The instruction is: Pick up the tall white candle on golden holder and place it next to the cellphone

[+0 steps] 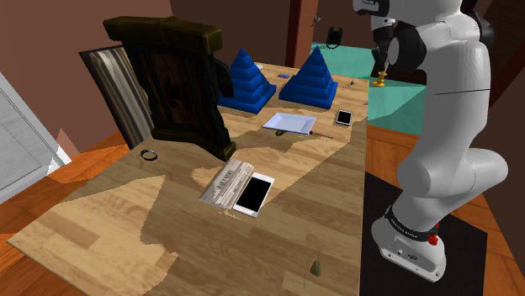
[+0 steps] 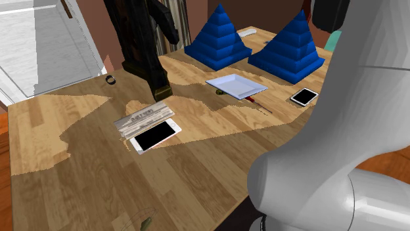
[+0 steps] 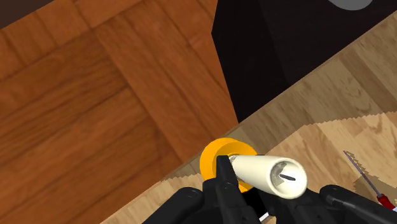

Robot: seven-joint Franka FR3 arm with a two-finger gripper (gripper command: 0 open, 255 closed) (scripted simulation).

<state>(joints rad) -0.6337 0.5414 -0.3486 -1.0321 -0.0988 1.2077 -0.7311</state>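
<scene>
Your fingers (image 3: 223,173) are clamped on the cream candle (image 3: 266,173), which sits in its golden holder (image 3: 214,159) at the desk's (image 1: 109,227) far right corner. The holder shows over the desk edge, with wooden floor (image 3: 76,95) and the black stand (image 3: 267,57) beyond. Left of that corner you have a small phone (image 1: 343,117), a red-handled tool (image 2: 257,104) and a white tray (image 1: 289,123). Two blue pyramids (image 1: 315,80) stand along the far edge, the right one near the candle. The white cellphone (image 1: 254,194) lies mid-desk, overlapping the right side of a newspaper (image 1: 220,178). A tall dark wooden carving (image 1: 181,84) rises at the far left, with a ring (image 1: 149,154) near it. Bare desk lies right of the cellphone and nearer than it.
</scene>
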